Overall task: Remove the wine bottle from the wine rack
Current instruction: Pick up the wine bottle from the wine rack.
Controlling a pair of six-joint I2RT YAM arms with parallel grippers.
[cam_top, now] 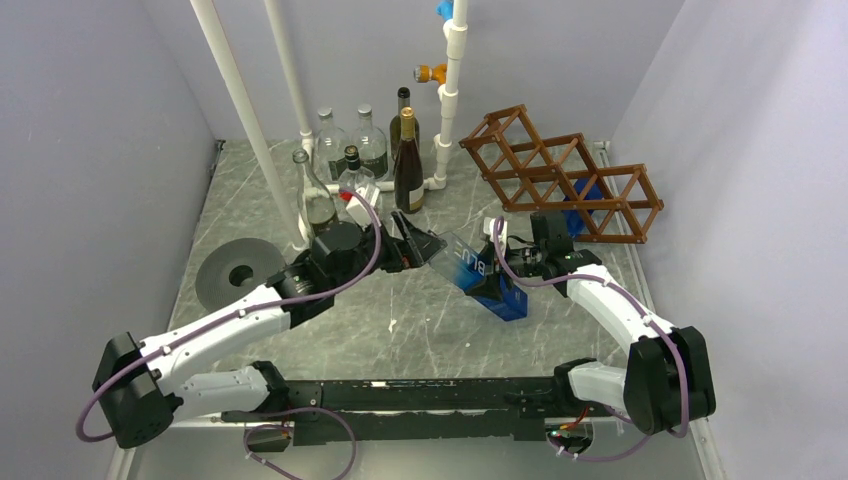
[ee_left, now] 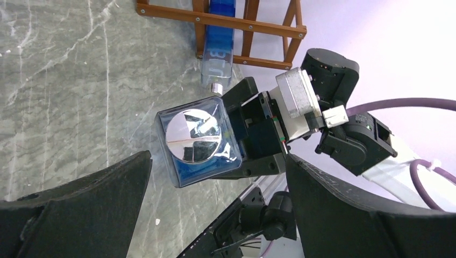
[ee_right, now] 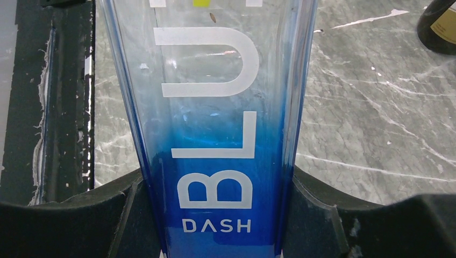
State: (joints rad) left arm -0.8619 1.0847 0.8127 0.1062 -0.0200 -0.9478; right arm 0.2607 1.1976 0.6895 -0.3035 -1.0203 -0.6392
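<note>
My right gripper (cam_top: 519, 263) pinches the square blue glass wine bottle (cam_top: 484, 276) across its flat sides, well clear of the wine rack (cam_top: 560, 172), while my left gripper (cam_top: 424, 246) waits spread by its clear end; it likely handles heavy, slick and breakable.

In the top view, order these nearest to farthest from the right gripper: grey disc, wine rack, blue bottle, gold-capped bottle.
1. blue bottle, in the right gripper's grip
2. wine rack, just behind it
3. gold-capped bottle, back centre
4. grey disc, far left
</note>
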